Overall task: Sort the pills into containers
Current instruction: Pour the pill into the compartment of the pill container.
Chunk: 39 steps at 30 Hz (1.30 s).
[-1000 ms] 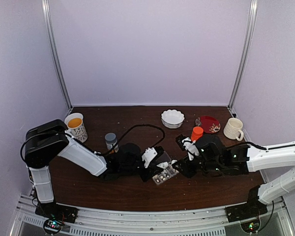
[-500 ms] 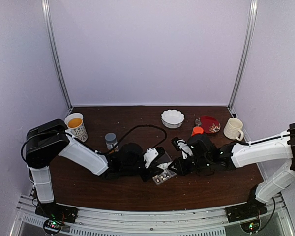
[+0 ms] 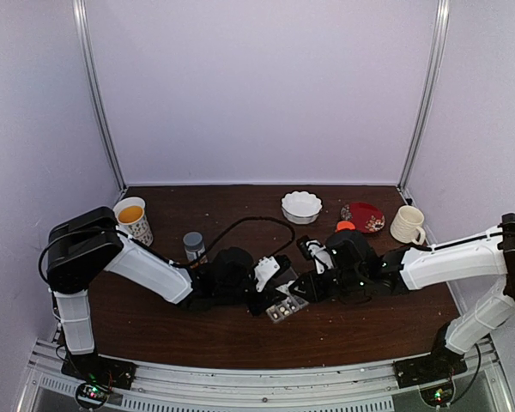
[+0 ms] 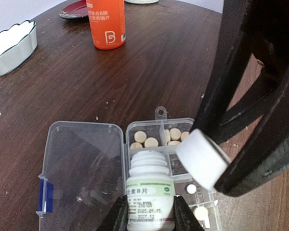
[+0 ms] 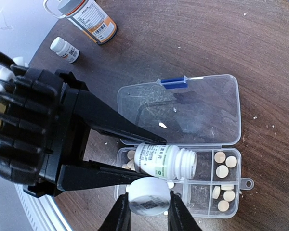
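Observation:
The containers are one clear organizer box (image 3: 287, 307) lying open, with its lid (image 4: 82, 168) (image 5: 192, 110) flat on the table. Tan pills (image 4: 144, 139) (image 5: 225, 166) lie in several compartments. My left gripper (image 3: 270, 287) (image 4: 149, 217) is shut on a small white bottle (image 4: 150, 190) (image 5: 166, 161). The bottle is uncapped and held on its side, its mouth over the compartments. My right gripper (image 3: 302, 287) (image 5: 147, 208) is shut on the bottle's white cap (image 5: 147, 196) (image 4: 202, 159), right beside the bottle and above the box.
An orange bottle (image 3: 344, 227) (image 4: 106, 21), a white scalloped bowl (image 3: 301, 206), a red plate (image 3: 363, 216) and a cream mug (image 3: 407, 224) stand behind. A paper cup (image 3: 133, 221) and a grey-capped bottle (image 3: 193, 245) stand at the left. Another small white bottle (image 5: 65, 49) stands nearby.
My right arm has reached left, bringing the cap close beside the bottle over the box. My left gripper and the bottle have hardly moved.

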Tool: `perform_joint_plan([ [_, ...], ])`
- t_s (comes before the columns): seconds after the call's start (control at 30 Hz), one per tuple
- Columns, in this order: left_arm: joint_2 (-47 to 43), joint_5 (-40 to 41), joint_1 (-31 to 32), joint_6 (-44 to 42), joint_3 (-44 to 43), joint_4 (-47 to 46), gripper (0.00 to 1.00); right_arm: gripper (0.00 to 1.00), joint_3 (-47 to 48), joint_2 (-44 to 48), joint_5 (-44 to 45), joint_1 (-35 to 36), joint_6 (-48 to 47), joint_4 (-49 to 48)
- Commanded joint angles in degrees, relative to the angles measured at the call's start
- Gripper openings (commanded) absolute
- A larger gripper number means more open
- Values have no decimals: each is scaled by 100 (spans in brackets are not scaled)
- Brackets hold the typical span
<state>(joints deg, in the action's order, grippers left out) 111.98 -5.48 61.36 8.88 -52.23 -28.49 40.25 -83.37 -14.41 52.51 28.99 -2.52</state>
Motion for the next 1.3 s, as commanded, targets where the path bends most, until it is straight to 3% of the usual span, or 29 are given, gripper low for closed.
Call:
perform_joint_plan([
  [0.0,130,72,29,-84,-147,-78,0,0,141,-145,-162,-57,157,-261],
  [0.2,148,61,31,-95,-165,-51,0,0,365,-629,-326,-121,174,27],
  [0.63,148,29,30,-119,-191,10,0,0,27,-342,-832,-408,406,-818],
  [0.87,148,20,32,-128,-199,40,0,0,244,-983,-834,-417,373,-276],
  [1.13,148,-70,29,-172,-269,187,0,0,337,-397,-582,-438,345,-311],
  [1.27,148,-66,30,-177,-288,235,0,0,280,-587,-656,-443,426,-432],
])
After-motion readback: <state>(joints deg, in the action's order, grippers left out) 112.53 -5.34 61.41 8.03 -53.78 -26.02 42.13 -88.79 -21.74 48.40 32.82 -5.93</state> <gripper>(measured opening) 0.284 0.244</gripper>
